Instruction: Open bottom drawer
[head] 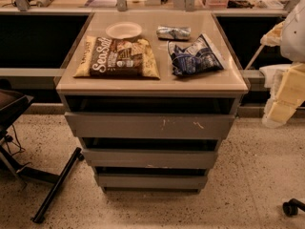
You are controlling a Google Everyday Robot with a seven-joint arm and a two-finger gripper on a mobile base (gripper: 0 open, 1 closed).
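Note:
The grey cabinet (151, 87) has three handleless drawers. The bottom drawer (152, 181) is the lowest and narrowest-looking, with a plain flat front. It sits pushed in, with only a dark gap above it and no tray showing. Above it are the mid-sized front (150, 159) and the widest front with white scratch marks (150, 126). My gripper (280, 108) hangs at the right edge of the view on the pale, yellowish arm. It is off to the right of the cabinet higher than its top, well above and away from the bottom drawer.
On the cabinet top lie a SeaSalt chip bag (119, 57), a white plate (124, 30), a blue chip bag (195, 56) and a small silver can on its side. A black chair base (55, 187) stands on the floor at left. A caster (290, 207) is at lower right.

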